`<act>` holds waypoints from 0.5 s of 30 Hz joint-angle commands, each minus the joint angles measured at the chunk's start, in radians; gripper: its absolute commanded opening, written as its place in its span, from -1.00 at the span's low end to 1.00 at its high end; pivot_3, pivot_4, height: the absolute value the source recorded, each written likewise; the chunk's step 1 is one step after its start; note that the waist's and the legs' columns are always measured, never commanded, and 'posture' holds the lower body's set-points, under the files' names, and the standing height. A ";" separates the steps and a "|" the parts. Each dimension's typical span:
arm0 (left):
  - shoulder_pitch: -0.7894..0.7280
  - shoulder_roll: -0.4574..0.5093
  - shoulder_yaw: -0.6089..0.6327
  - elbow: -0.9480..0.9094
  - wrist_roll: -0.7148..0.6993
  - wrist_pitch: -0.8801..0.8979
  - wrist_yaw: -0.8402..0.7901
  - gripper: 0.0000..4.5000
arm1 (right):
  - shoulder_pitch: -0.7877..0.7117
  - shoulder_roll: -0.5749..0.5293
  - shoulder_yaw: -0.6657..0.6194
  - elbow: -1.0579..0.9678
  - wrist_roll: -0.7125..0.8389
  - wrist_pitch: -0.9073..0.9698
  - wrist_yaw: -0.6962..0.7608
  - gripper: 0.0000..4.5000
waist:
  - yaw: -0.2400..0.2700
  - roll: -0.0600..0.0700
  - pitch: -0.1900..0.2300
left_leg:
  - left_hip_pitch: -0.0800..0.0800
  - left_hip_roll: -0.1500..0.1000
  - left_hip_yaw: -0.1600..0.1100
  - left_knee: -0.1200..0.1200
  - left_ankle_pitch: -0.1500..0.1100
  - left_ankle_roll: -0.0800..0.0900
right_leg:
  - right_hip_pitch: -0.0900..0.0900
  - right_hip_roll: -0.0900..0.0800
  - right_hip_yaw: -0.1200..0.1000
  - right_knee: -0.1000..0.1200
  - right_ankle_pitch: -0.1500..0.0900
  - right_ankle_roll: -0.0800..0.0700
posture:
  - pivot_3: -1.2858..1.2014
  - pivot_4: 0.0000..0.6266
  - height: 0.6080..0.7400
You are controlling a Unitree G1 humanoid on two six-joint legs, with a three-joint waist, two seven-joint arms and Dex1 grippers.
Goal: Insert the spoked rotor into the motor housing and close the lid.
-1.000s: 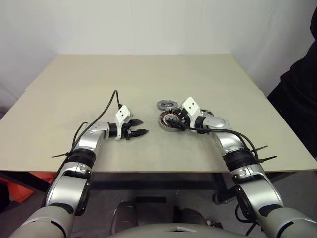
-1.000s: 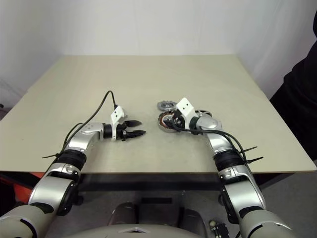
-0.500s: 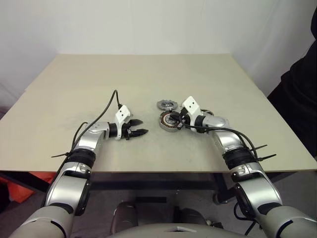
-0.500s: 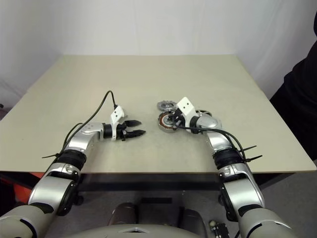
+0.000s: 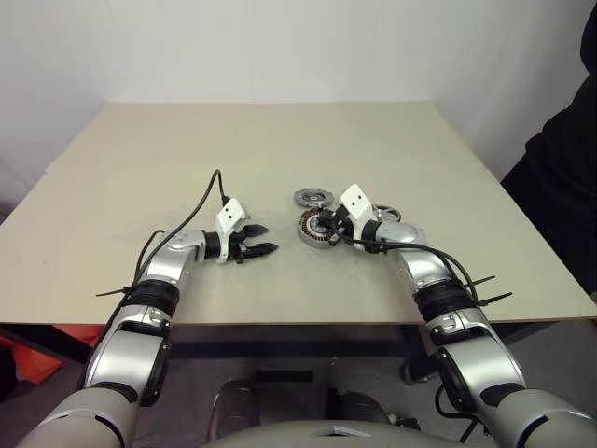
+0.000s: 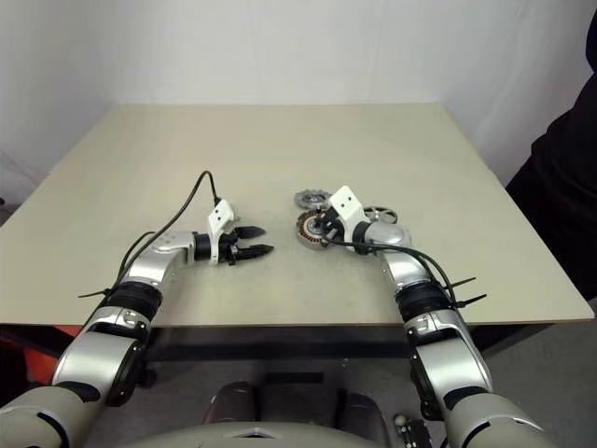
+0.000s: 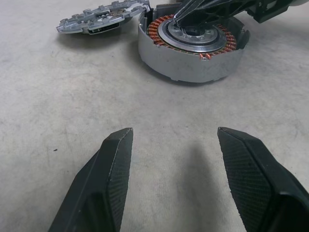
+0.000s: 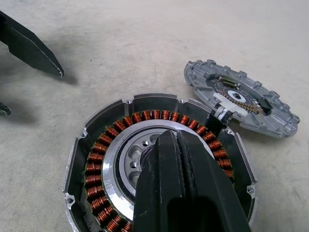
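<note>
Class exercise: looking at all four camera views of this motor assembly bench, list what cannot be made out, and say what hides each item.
- Spoked rotor: right eye view, near edge behind the right arm.
- Motor housing centre: right wrist view, covered by the shut right claw.
- Lid: left wrist view, far edge cut off by the top of the picture.

On my table I count one motor housing with copper windings; one lid, notched and grey; one spoked rotor, partly behind my right arm; three round parts in all; two grippers of mine, left gripper and right gripper; one black cable per wrist.
</note>
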 commanded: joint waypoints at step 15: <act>0.006 0.004 -0.004 -0.030 -0.003 -0.013 0.009 0.33 | -0.036 -0.029 -0.033 -0.158 0.028 0.043 0.006 -0.99 | 0.001 0.000 0.000 | -0.001 0.000 0.000 0.000 0.000 0.000 | -0.001 0.000 0.000 0.000 0.000 0.000 | 0.03 -1.00 1.00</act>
